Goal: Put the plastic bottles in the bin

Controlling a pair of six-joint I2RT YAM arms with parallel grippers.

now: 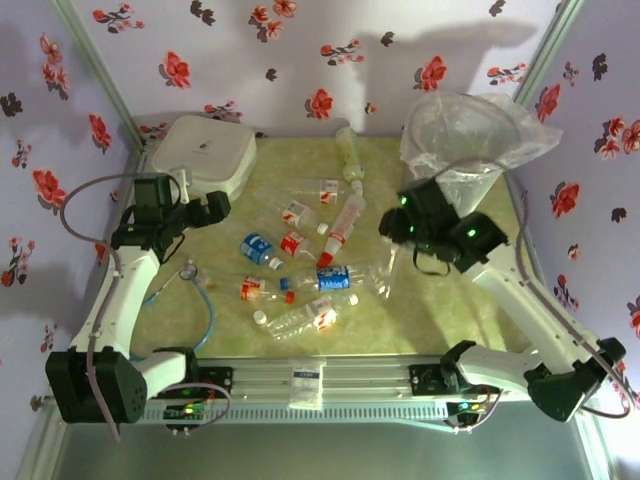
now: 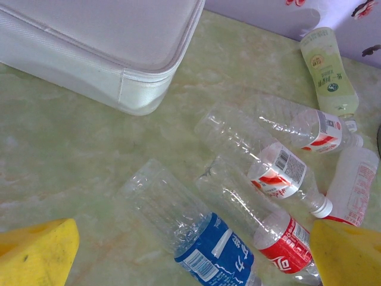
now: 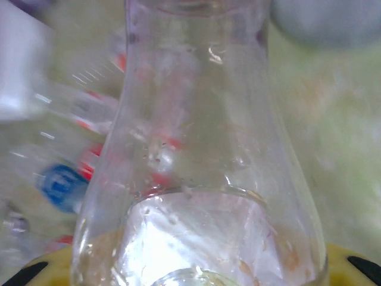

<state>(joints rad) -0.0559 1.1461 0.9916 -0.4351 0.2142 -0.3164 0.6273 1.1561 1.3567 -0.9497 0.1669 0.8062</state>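
Clear bottle (image 3: pixel 196 149) points straight out from right gripper (image 1: pixel 393 228)

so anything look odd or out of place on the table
Nothing looks spilled or broken. The pale green bottle lies by the back wall, at the far fringe of the clear bottles scattered mid-table. A white lidded box sits in the back-left corner.

White lidded box (image 1: pixel 205 152) at 10 o'clock on the green marbled table top (image 1: pixel 450 320), in the back-left corner. Floral wallpaper (image 1: pixel 300 50) runs from 9 round to 3. Small white cap (image 1: pixel 260 317) at 7. White tag (image 1: pixel 308 385) on the front rail (image 1: pixel 370 378) at 6.
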